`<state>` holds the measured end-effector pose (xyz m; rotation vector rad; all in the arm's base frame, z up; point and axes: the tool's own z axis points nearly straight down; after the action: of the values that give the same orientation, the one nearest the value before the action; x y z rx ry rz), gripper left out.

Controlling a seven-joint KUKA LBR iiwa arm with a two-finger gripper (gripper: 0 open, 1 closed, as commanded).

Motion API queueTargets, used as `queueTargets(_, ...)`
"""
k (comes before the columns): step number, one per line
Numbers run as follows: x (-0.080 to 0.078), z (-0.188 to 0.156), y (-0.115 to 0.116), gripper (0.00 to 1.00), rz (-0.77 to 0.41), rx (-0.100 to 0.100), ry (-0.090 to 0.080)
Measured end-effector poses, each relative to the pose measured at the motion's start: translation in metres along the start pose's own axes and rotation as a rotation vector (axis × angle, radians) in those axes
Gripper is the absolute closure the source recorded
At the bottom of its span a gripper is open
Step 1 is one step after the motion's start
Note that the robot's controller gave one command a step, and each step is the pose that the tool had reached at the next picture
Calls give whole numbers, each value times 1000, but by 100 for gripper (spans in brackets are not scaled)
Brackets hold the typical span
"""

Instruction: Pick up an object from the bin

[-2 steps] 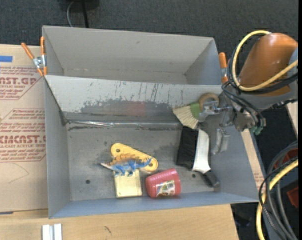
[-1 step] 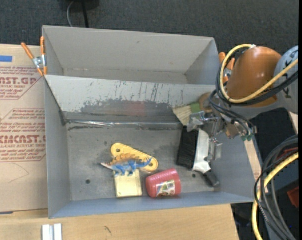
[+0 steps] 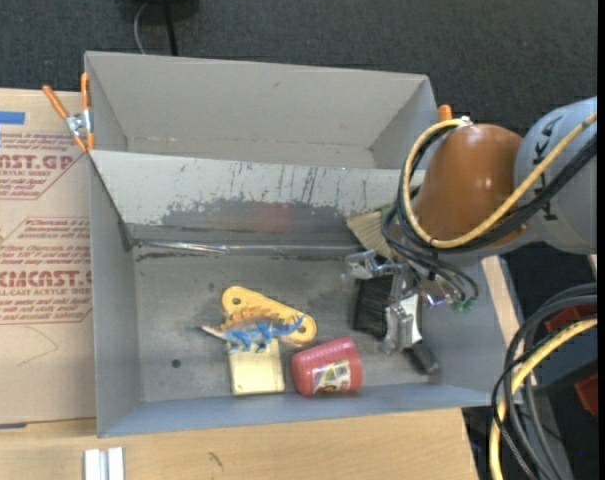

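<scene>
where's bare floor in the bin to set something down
The left side of the bin floor is bare, also the strip behind the yellow flat piece. Crowded: front middle, with blue toy, tan block, red cylinder; right side, under the gripper.

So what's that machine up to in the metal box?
A robot arm reaches from the right into a grey bin to pick something out. Its gripper is low at the bin's right side, beside a black block; whether it has hold of anything can't be told. A yellow flat piece, a blue toy figure, a pale block and a red packet lie clustered further left.
</scene>
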<state>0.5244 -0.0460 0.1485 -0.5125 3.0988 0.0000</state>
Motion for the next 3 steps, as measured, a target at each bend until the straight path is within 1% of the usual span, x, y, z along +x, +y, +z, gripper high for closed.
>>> queueTargets(1, -50, 11, -5, 100, -76, 0, -2)
queueTargets(2, -50, 11, -5, 0, -77, 0, -2)
queueTargets(3, -50, 11, -5, 0, -76, 0, -2)
